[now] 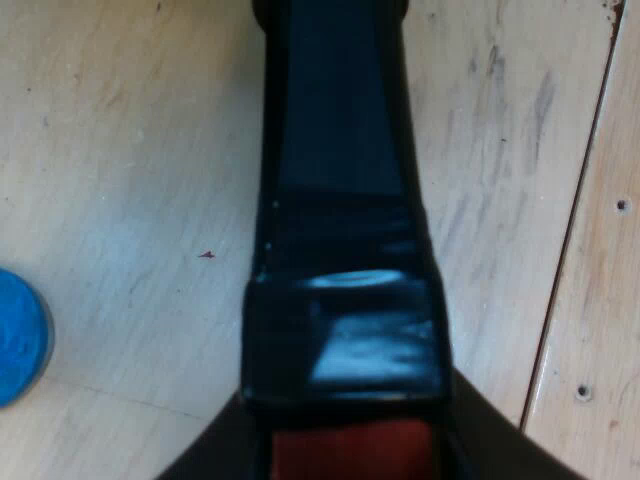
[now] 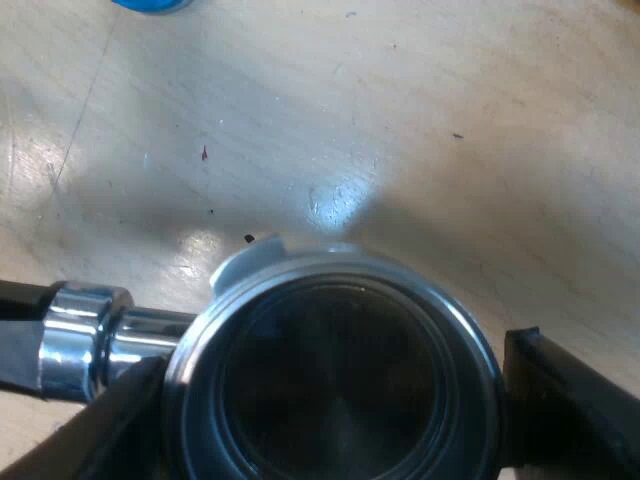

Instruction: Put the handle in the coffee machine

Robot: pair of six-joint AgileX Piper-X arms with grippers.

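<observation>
Left gripper: our left gripper (image 1: 350,472) sits at the red end (image 1: 340,448) of the dark handle (image 1: 340,200), which runs straight away from it over the wooden table (image 1: 120,150). We cannot tell whether it grips the handle.
Beside the handle: a blue tamper (image 1: 15,340) stands on the table, well apart from the handle.
Right gripper: our right gripper (image 2: 335,410) has its black fingers (image 2: 570,400) against opposite sides of the basket, clamped on the metal holder (image 2: 300,270).
Task's thing: the holder is mouth-up and, judging by its shadow, lifted clear of the table. Its chrome neck (image 2: 90,340) leads off to the handle. It is not yet in the machine.
Step in hand: we judge this a carry toward the machine's front.
Doing it well: hold the basket level and line the rim's lug (image 2: 245,258) up with the machine's slot. Raise it straight up, then swing the handle across to lock. Only one arm should drive that twist.
Risk: round, smooth metal may slip between the fingers, so move slowly.
</observation>
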